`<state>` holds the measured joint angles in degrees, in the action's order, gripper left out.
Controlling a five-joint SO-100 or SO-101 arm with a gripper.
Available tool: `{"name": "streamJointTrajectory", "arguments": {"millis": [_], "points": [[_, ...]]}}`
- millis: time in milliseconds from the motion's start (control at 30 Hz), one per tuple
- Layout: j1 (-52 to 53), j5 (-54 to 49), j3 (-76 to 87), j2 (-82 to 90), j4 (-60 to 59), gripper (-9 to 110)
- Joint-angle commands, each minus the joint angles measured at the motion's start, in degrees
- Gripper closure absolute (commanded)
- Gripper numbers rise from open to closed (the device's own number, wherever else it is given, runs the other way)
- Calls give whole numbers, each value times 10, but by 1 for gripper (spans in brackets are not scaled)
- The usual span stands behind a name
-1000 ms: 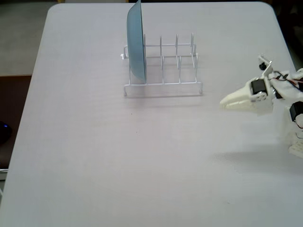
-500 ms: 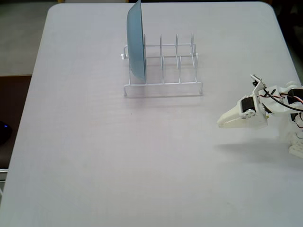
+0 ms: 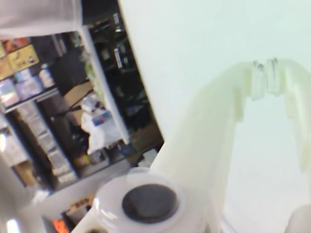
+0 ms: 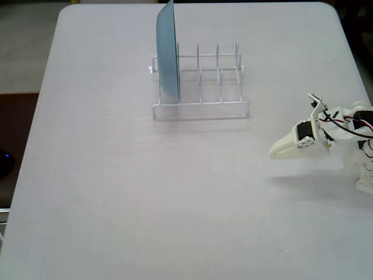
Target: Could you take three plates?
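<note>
Two of the three plates are out of view in both views. My white gripper hangs over the right side of the white table, pointing left, well to the right of and nearer than the wire rack. It is shut with nothing between its fingers. In the wrist view its two fingertips touch above bare table surface.
A light blue plate stands on edge in the leftmost slot of the white wire rack; the other slots hold nothing. The arm's base sits at the table's right edge. Beyond the table's edge the wrist view shows cluttered shelves.
The gripper has dropped toward the table's front by a short way since a second ago and tilted; in the last half second it has hardly moved.
</note>
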<state>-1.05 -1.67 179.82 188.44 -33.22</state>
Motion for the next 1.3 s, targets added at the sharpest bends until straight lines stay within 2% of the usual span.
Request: {"name": "streamJointTrajectory", "arguments": {"millis": [0, 1267], "points": [[4, 11, -2, 11, -13, 102], [5, 14, -1, 11, -33, 102]]}}
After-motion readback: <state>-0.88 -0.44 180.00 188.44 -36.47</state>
